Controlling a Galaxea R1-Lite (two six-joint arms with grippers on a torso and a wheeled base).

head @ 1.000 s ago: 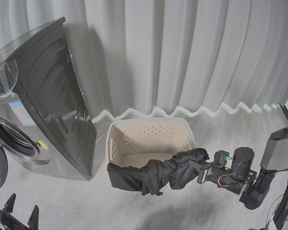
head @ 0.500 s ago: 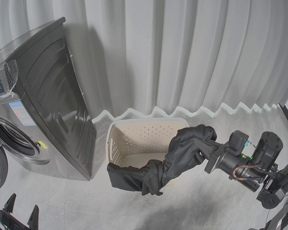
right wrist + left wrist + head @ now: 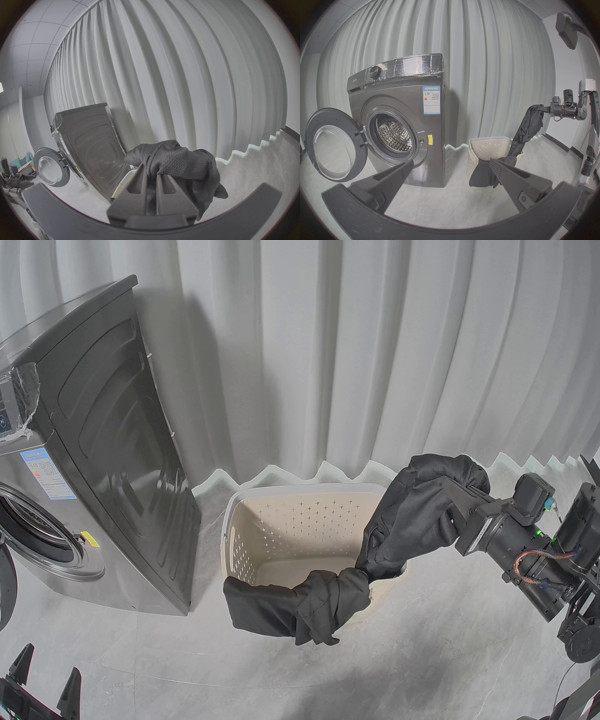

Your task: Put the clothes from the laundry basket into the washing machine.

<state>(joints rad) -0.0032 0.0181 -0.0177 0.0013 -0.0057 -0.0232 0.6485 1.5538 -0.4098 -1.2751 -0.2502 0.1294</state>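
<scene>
Black cloth's all I can see in play: one dark garment (image 3: 412,521), its top end pinched tight in the right claw (image 3: 455,490) over at three o'clock, lifted above the laundry basket (image 3: 306,489), tail end slung over the near rim. Washing machine (image 3: 94,446) sits at nine o'clock, door (image 3: 334,145) wide open, drum (image 3: 393,134) looks empty. Left claw (image 3: 49,668) at seven o'clock, spread, holding nothing. So I'd say barely started, nothing loaded yet.

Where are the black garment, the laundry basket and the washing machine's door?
black garment (image 3: 415,518): head view, on the raised fold above the basket.
laundry basket (image 3: 300,521): head view, on its perforated inner back wall.
washing machine door (image 3: 332,151): left wrist view, on the open door's glass.
</scene>
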